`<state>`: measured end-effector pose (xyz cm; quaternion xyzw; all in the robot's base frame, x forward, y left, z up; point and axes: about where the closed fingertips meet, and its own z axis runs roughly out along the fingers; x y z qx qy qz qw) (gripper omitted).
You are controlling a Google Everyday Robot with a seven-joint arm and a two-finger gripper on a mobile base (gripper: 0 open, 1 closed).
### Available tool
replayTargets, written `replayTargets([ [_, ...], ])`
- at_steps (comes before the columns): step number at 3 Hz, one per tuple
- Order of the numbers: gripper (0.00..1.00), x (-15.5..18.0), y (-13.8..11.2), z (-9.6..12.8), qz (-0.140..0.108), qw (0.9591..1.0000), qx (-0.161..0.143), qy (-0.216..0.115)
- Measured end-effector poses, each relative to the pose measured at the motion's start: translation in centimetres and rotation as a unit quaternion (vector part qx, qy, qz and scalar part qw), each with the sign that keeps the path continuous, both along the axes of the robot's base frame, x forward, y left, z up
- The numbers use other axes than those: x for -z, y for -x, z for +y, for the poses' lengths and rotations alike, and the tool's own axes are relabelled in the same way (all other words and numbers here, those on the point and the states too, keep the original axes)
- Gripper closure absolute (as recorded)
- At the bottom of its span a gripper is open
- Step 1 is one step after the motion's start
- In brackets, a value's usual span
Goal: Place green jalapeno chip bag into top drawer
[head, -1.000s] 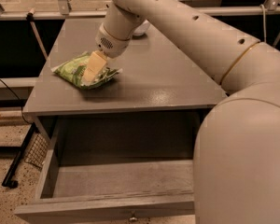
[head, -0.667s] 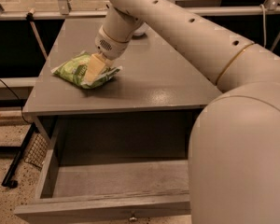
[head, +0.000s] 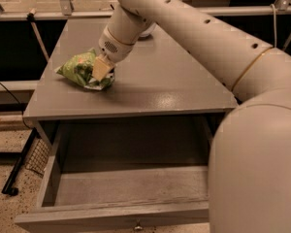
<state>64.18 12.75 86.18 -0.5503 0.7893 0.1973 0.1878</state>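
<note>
The green jalapeno chip bag (head: 77,68) lies on the grey table top (head: 150,86) near its left edge. My gripper (head: 102,72) reaches down from the arm onto the right end of the bag, with a pale finger (head: 101,69) pressed against it. The bag rests on the table. The top drawer (head: 126,188) is pulled out wide open below the table front, and its inside is bare. Its small metal knob (head: 137,224) shows at the bottom edge.
My large arm (head: 218,57) crosses the right half of the view and hides the table's right side. A white bowl (head: 149,29) peeks out behind the arm at the back. A black frame and mesh (head: 34,157) stand on the floor at left.
The gripper has settled slightly lower onto the right end of the bag. The bag stays in place on the table. The drawer has not moved.
</note>
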Motion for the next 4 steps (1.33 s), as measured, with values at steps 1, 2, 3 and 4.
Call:
replayTargets([
  [1, 1.00, -3.3, 2.5, 0.3, -0.040, 0.9974, -0.054, -0.024],
  [2, 1.00, -6.6, 5.9, -0.5, -0.083, 0.9881, -0.129, -0.015],
  [3, 1.00, -6.7, 6.5, -0.5, -0.092, 0.9841, -0.151, -0.010],
  [4, 1.00, -6.5, 6.8, -0.5, -0.090, 0.9844, -0.151, -0.007],
])
